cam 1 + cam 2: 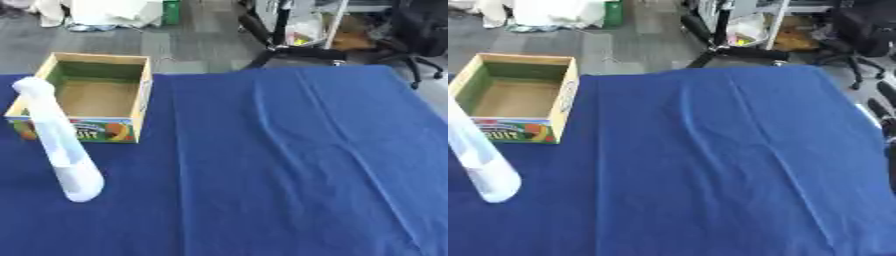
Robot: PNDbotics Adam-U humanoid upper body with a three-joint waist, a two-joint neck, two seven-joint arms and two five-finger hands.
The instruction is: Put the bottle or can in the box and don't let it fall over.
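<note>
A tall, pale, see-through bottle (61,145) with a white cap stands on the blue cloth at the left, just in front of the box. Nothing is touching it. The open cardboard box (140,100) has fruit print on its front and sits at the table's far left corner; its brown inside holds nothing that I can see. Dark fingers of my right hand (888,131) show at the right edge of the right eye view, spread and straight, far from the bottle. My left hand is out of sight.
Wrinkled blue cloth (297,160) covers the whole table. Beyond the far edge are a black stand's legs (293,52), an office chair (420,35) and clutter on the grey floor.
</note>
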